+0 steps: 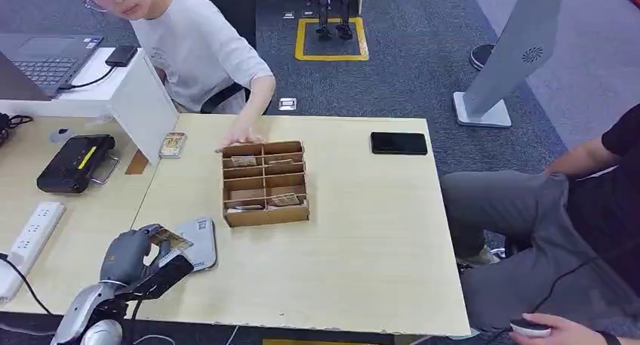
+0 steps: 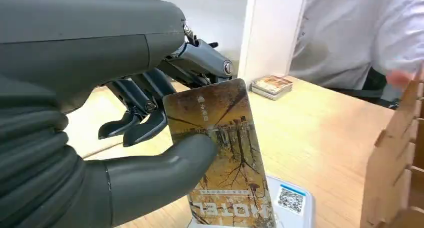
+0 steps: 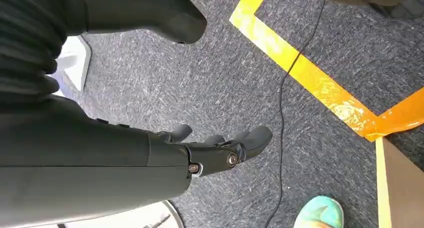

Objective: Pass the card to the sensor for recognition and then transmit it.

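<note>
The left robot hand sits at the lower left of the head view and pinches a card. The card is over the left side of the grey sensor on the counter. A box stands in the middle. A person's hand rests at its far edge.

In the left wrist view, the thumb presses the card against the fingers. The sensor lies just under it.

In the right wrist view, the right robot hand hangs over the carpet, its fingers loose and holding nothing.
</note>
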Controlling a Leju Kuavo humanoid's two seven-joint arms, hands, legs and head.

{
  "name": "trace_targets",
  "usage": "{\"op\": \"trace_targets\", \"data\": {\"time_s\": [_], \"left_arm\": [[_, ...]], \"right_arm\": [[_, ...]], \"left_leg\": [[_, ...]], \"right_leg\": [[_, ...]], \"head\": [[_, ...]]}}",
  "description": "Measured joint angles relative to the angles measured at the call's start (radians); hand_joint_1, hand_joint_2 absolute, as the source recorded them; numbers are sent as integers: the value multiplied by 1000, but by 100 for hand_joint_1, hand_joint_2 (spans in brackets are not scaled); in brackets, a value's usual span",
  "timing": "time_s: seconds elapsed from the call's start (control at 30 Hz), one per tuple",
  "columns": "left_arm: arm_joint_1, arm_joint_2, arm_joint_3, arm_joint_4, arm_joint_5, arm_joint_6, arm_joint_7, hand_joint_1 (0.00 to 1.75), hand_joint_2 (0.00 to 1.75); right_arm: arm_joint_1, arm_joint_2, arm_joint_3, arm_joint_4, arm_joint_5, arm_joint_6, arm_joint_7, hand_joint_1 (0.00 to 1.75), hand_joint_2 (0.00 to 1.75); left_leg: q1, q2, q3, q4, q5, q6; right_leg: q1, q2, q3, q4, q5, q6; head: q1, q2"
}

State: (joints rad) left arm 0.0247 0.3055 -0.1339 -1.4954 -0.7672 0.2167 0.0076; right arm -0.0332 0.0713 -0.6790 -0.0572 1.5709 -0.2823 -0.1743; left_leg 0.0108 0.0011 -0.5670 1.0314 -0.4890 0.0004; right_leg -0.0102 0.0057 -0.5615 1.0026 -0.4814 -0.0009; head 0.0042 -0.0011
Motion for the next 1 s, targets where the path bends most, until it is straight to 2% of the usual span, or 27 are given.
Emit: {"op": "trace_targets", "data": {"time_s": [0.27, 0.6, 1.0], "left_arm": [[0, -23, 14, 24, -2, 17, -6, 175, 175], [0, -31, 15, 34, -2, 17, -7, 175, 175], [-15, -45, 16, 71, -34, 48, 10, 175, 175]], "right_arm": [[0, 0, 3, 0, 0, 0, 4, 0, 175], [0, 0, 3, 0, 0, 0, 4, 0, 175], [0, 0, 8, 0, 0, 2, 4, 0, 175]], "left_leg": [[0, 0, 0, 0, 0, 0], [0, 0, 0, 0, 0, 0], [0, 0, 0, 0, 0, 0]], "right_leg": [[0, 0, 0, 0, 0, 0], [0, 0, 0, 0, 0, 0], [0, 0, 0, 0, 0, 0]], "head": [[0, 0], [0, 0], [0, 0]]}}
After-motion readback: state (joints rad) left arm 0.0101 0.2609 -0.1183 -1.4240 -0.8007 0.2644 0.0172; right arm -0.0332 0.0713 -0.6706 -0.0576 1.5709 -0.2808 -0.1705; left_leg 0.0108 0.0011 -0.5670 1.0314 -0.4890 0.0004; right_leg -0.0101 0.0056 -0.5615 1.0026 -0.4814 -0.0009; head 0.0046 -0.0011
